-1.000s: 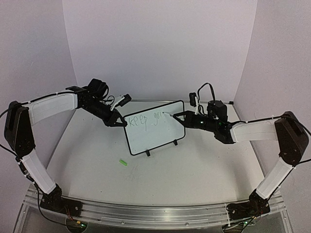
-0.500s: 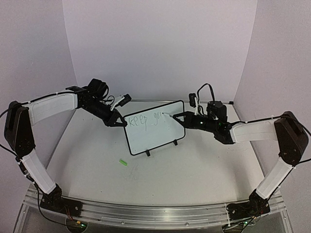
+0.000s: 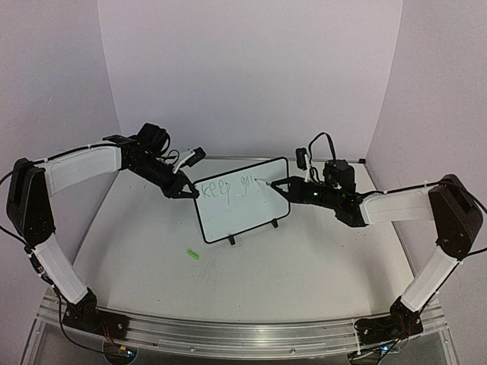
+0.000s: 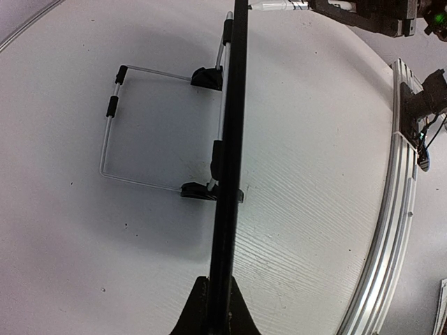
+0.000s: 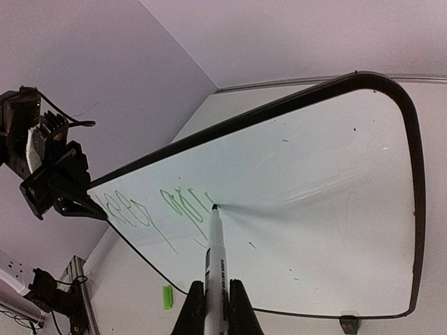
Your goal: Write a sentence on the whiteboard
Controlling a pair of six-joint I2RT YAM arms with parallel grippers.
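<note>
Left wrist view: whiteboard [image 4: 227, 174] edge-on, writing face hidden, far end cut by the top edge; left gripper [image 4: 216, 293] cut at the bottom edge, finger ends only. Right wrist view: marker [image 5: 215, 244] rear barrel cut off between the right gripper [image 5: 213, 296] fingers. Top view: sentence [image 3: 228, 188] second word too small to read; small green item [image 3: 193, 255] toward the near-left of the tabletop [image 3: 304, 266], too small to identify.

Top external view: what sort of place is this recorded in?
Probably a robot-lab recording booth: plain pale lilac walls close around a white tabletop, and a silver aluminium mounting rail runs along its near edge.
</note>
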